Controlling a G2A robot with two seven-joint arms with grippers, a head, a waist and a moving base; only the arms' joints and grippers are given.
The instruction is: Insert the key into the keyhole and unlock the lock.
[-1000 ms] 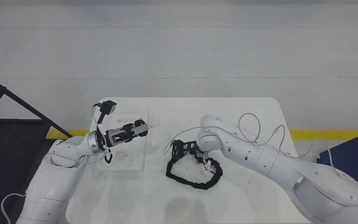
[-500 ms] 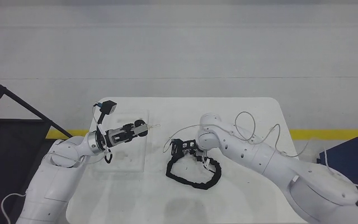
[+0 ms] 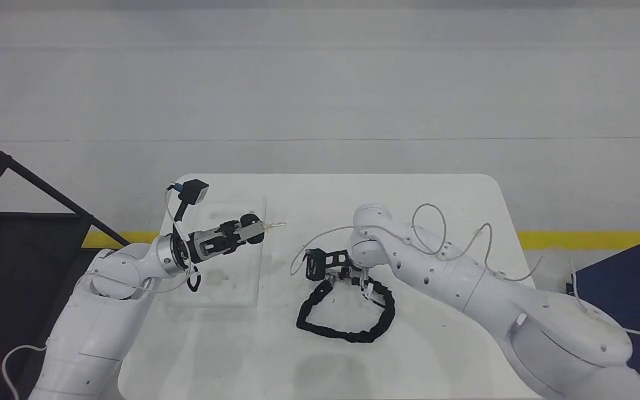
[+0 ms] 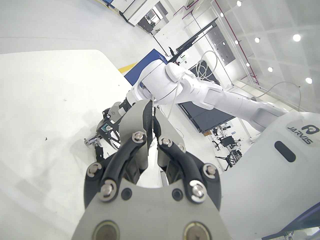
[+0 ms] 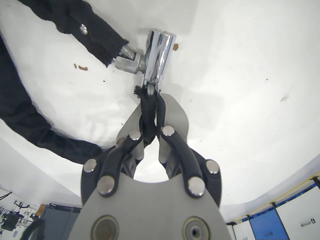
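My left gripper (image 3: 260,229) hangs above the table's left side, shut on a thin key (image 4: 150,116) whose tip points toward the other arm. The lock is a black fabric-covered chain (image 3: 345,328) lying in a loop at mid-table, with a chrome cylinder (image 5: 158,55) at its end. My right gripper (image 5: 151,106) is shut on the chain's fabric end right behind that cylinder, low over the table. Seen from the left wrist, the cylinder (image 4: 89,141) lies on the table beyond the key, and the right gripper (image 4: 111,129) sits close behind it.
A clear flat sheet (image 3: 225,285) lies on the white table (image 3: 440,200) under the left arm. Small brown crumbs (image 5: 81,68) dot the surface near the cylinder. A thin white cable (image 3: 455,225) loops over the right arm. Table edges lie far from both grippers.
The right arm has slid a little to the left and down, and its gripper, open before, has just shut on the chain's end. The left arm and key have stayed still.
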